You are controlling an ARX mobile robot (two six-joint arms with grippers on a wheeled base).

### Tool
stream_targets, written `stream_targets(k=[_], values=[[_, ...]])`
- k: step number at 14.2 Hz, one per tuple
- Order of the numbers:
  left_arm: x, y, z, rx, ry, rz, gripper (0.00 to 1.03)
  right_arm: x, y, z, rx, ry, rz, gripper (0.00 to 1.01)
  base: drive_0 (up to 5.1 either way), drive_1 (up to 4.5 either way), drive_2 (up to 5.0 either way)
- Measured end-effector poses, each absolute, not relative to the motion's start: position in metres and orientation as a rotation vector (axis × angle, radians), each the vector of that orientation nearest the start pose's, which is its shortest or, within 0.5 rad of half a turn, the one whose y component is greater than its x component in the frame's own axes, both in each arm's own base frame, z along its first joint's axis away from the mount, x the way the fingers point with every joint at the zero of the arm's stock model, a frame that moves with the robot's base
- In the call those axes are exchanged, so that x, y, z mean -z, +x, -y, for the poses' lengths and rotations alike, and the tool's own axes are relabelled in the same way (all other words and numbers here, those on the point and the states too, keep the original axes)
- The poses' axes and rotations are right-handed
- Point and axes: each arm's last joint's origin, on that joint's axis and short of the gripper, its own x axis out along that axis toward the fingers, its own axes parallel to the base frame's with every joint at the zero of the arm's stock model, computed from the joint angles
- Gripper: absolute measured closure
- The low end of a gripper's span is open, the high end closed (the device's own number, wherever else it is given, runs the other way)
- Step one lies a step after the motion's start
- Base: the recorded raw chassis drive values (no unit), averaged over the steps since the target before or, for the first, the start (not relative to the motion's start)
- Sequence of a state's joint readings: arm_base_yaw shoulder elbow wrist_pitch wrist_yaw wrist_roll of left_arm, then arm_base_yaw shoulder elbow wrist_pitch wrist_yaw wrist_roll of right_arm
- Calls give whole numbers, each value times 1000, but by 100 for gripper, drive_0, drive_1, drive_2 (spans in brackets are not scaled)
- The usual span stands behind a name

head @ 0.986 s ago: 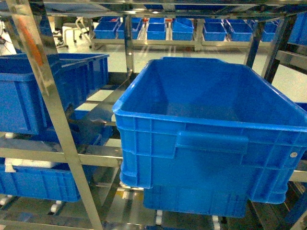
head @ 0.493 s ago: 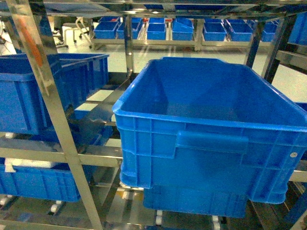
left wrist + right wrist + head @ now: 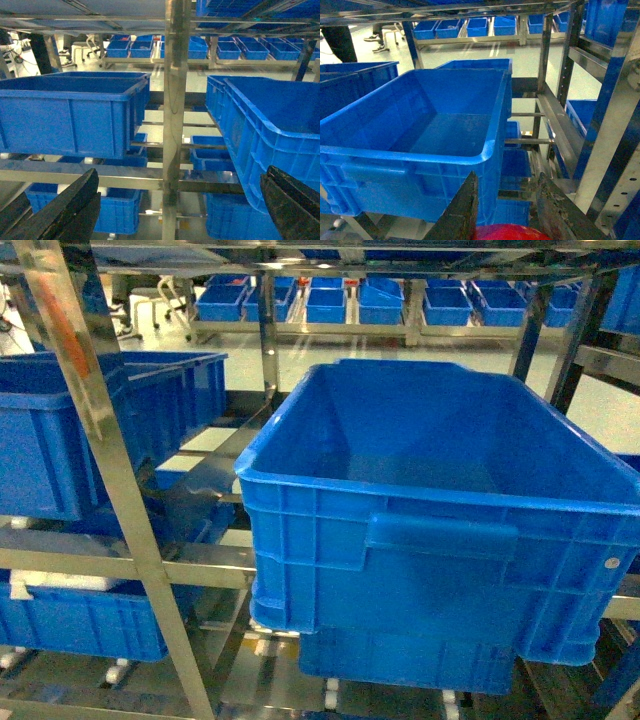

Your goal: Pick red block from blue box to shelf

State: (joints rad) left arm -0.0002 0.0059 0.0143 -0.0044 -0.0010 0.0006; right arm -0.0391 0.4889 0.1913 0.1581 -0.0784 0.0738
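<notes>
The red block [image 3: 512, 233] shows only as a glossy red patch at the bottom edge of the right wrist view, held between the two dark fingers of my right gripper [image 3: 507, 176], which is shut on it. That gripper hangs in front of the shelf [image 3: 610, 130], just right of a big dark blue crate. My left gripper [image 3: 181, 172] stands wide open with nothing between its fingers, facing a steel upright of the shelf [image 3: 172, 100]. The shelf [image 3: 110, 490] fills the head view, where neither gripper shows.
A large dark blue ribbed crate [image 3: 440, 510] sits on the middle tier, jutting toward me. Another dark blue crate [image 3: 90, 420] stands to its left, with more on the tier below [image 3: 80, 620]. Further crates line a rack across the aisle [image 3: 380, 300].
</notes>
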Motion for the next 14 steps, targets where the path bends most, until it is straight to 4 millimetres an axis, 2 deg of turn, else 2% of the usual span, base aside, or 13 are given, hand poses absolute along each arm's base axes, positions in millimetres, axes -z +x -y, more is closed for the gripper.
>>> stream_targets(k=[7, 11, 14], values=[[-168, 97, 0, -1, 1, 4, 5, -200, 134, 3, -34, 82, -141, 73, 0, 0, 0], [-167, 97, 0, 0, 1, 4, 5, -197, 134, 2, -213, 32, -171, 73, 0, 0, 0], [-168, 97, 0, -1, 1, 4, 5, -197, 134, 2, -218, 19, -170, 73, 0, 0, 0]])
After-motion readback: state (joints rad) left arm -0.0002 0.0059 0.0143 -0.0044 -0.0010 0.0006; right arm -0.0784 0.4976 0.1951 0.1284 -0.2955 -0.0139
